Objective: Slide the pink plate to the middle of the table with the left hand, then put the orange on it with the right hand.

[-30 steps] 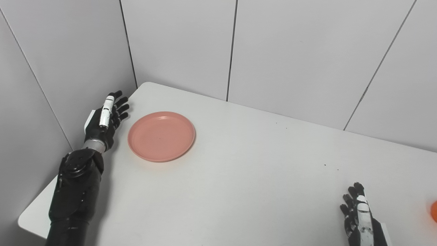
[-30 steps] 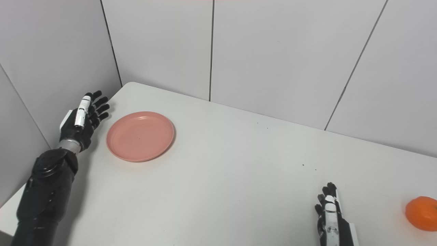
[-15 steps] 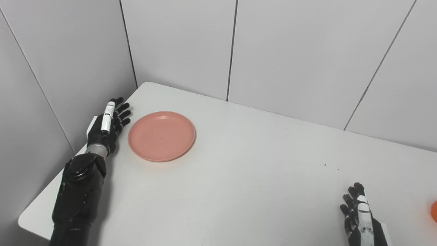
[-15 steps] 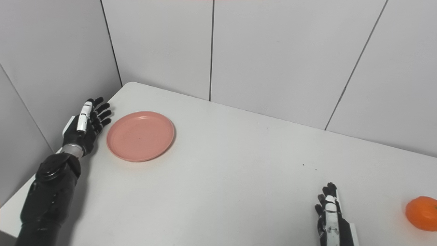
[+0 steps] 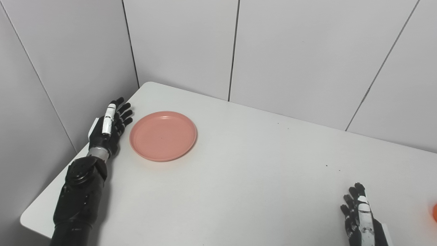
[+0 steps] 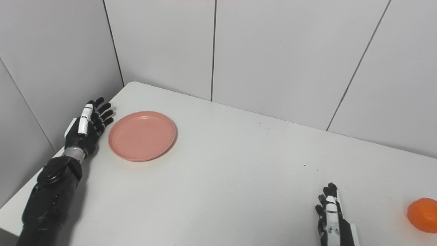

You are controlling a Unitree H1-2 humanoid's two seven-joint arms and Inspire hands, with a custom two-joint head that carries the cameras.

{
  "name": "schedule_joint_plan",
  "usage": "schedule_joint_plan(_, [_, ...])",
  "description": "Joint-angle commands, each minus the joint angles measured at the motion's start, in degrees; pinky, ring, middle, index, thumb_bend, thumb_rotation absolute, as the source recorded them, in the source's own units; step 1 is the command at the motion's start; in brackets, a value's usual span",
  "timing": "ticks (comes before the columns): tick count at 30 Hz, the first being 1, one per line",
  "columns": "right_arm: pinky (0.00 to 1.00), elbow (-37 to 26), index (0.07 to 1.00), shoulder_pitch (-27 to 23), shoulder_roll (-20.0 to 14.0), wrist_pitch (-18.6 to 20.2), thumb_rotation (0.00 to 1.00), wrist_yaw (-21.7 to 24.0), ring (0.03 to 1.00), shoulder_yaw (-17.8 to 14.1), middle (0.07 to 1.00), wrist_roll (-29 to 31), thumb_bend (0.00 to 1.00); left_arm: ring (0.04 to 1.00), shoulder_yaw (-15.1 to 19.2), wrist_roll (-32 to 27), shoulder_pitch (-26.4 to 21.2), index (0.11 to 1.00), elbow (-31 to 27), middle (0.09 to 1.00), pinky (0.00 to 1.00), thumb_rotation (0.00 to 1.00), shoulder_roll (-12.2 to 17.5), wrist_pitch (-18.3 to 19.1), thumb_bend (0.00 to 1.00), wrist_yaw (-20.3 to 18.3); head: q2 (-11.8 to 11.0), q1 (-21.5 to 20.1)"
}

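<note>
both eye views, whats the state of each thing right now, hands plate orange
left hand: open, fingers apart, edge-on beside the plate's left rim, holding nothing; contact cannot be told
pink plate: flat on the table, empty, near the far left corner, not in the middle
right hand: open, low at the near right, holding nothing
orange: on the table at the right edge, apart from the right hand
table: white, bears the plate and the orange

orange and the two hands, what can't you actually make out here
- Orange: cut by the right edge, a mere sliver in the left eye view.
- Right hand: wrist and palm cut off by the bottom edge in both views.
- Left hand beside the pink plate: contact with the rim too fine to tell.
</note>
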Motion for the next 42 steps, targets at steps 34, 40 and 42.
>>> schedule_joint_plan(34, [1.0, -2.27, 1.0, -1.17, 0.34, -0.48, 1.0, 0.17, 1.0, 0.08, 1.0, -0.26, 0.1, 0.873, -5.89, 0.48, 0.39, 0.848, -1.01, 0.873, 0.87, 1.0, -2.78, 1.15, 0.35, 0.14, 0.65, -0.28])
schedule_joint_plan(40, [1.0, -2.06, 1.0, -1.18, 0.19, -0.86, 1.0, 0.33, 1.0, 0.15, 1.0, -0.3, 0.11, 0.887, -7.39, 0.59, 0.91, 0.881, -2.17, 0.895, 0.88, 1.0, -3.04, 1.51, 0.34, -1.09, 0.63, -0.33])
schedule_joint_plan(42, [1.0, -2.23, 1.0, -1.05, 0.33, -0.81, 1.0, 0.14, 1.0, 0.15, 1.0, -0.43, 0.11, 0.878, -7.53, 0.7, 0.82, 0.876, -2.58, 0.887, 0.87, 1.0, -3.51, 2.01, 0.33, -0.26, 0.84, -0.42])
